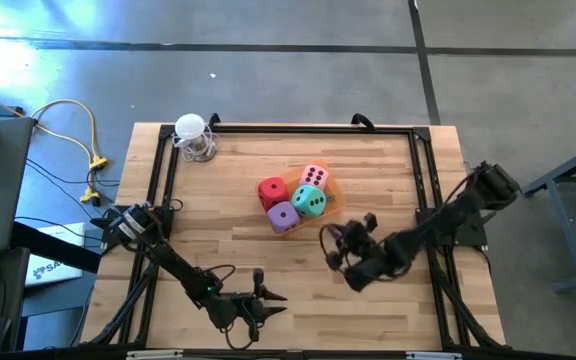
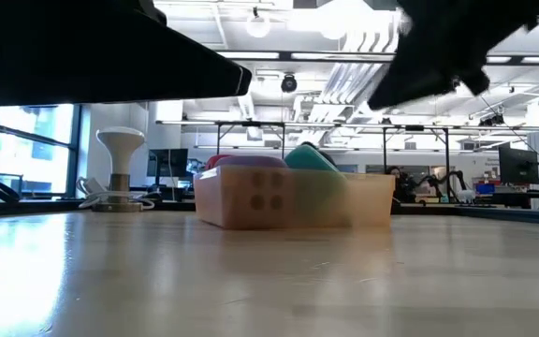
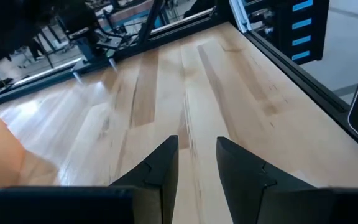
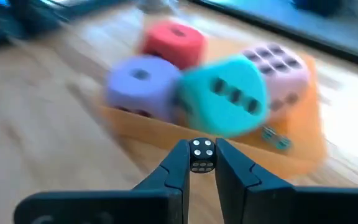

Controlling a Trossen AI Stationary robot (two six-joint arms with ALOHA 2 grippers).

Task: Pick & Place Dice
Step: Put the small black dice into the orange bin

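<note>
Pale butcher-block planks make up the table point(image 1: 228, 215), ringed by a black metal frame, with grey concrete floor all round and a bright ceiling of strip lights beyond. Four soft, round-cornered dice sit bunched together in a shallow translucent orange tray point(image 4: 303, 146) a little past the middle of the table: the red die point(image 1: 273, 192) and pink die point(image 1: 314, 177) on the far side, the purple die point(image 1: 283, 216) and teal die point(image 1: 310, 201) nearer, the teal one tilted up against its neighbours. The right gripper point(image 4: 202, 163) hangs just in front of the tray's near wall, its two dark wedge fingers clamped on a tiny black die point(image 4: 202, 155) with white pips, hard-edged and glossy beside the big matte cubes. Bare wood lies open on that side of the tray, towards the front edge. The left gripper point(image 3: 196, 155) waits low by the table's front edge, well apart from the tray, its fingers set a narrow gap apart with nothing between them. A white mushroom-shaped stand point(image 1: 193, 135) sits at the far left corner.
</note>
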